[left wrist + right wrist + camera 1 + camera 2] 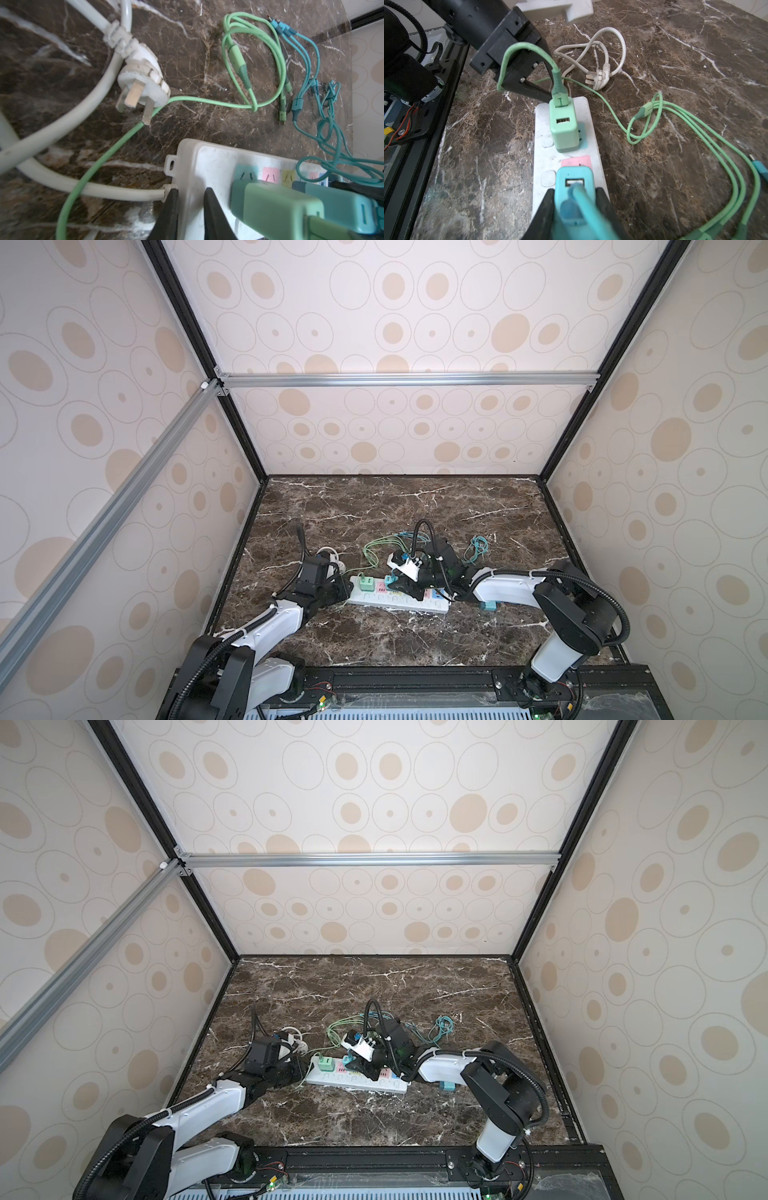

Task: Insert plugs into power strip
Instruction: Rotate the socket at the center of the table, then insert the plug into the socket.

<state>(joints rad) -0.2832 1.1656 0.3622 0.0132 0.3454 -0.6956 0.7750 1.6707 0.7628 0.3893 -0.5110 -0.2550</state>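
Jaws of the right gripper clamp a teal-blue plug at the yellow socket of the power strip; I cannot tell if it is seated. The mint green plug stands in the strip's end blue socket. The left gripper pinches that end of the strip. A second teal-blue plug lies beside its opposite end

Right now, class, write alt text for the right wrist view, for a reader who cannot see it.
The right gripper clamps a teal plug at the yellow socket of a white power strip on a marble table. A mint green plug sits in the blue socket; beyond it, the left gripper meets the strip's end.
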